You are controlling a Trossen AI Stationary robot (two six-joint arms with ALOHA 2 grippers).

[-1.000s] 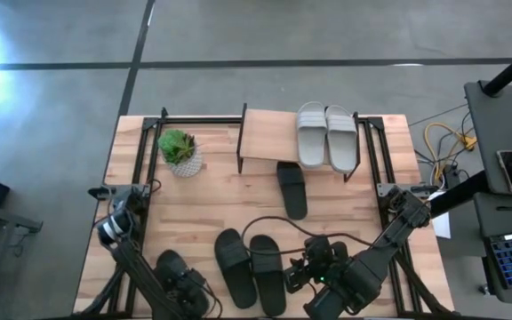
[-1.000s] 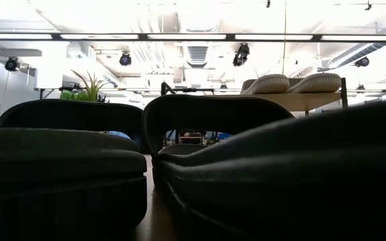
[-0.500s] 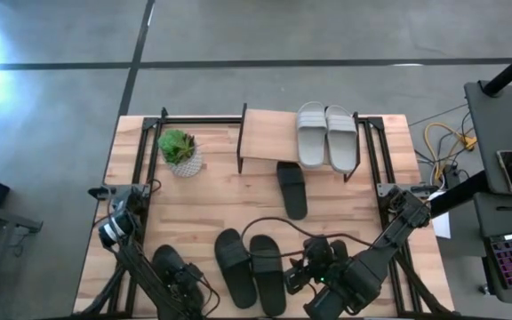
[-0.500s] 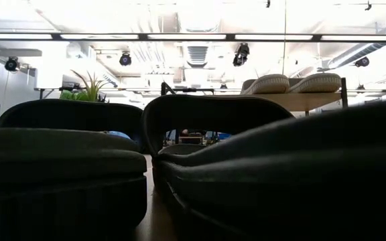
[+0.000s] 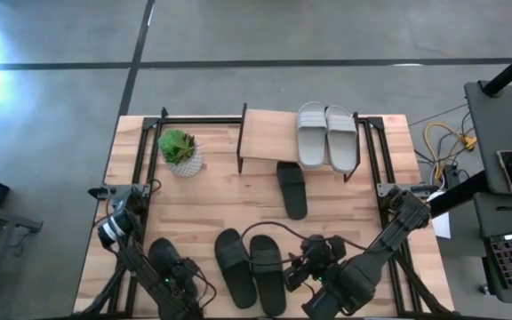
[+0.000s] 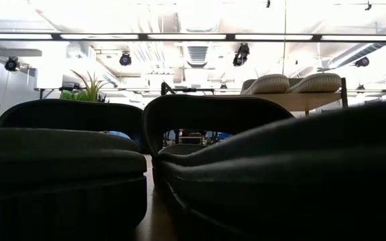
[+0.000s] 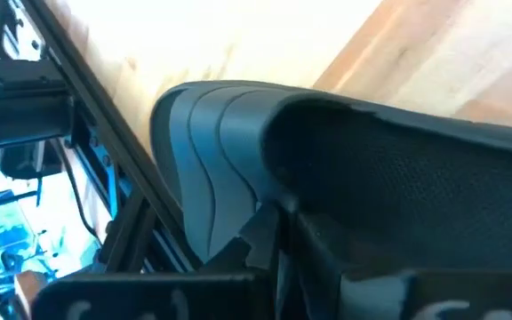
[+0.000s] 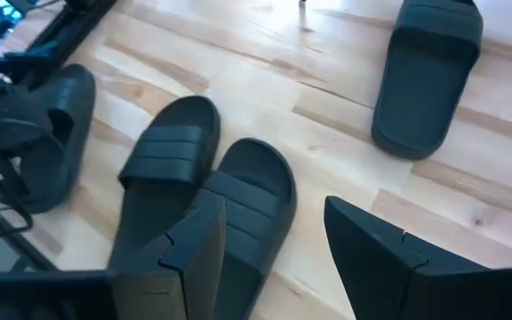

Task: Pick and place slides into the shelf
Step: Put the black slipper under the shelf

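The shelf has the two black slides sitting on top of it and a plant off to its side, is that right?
Not quite. The two slides on top of the shelf are light grey, not black, as the high view shows. The plant does stand off to its side.

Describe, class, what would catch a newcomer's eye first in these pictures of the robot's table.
The two light grey slides stand out, side by side on the shelf at the table's far edge. One black slide lies partly under the shelf, and a black pair sits near the front, ahead of the open right gripper. At the front left, the left gripper has closed on another black slide.
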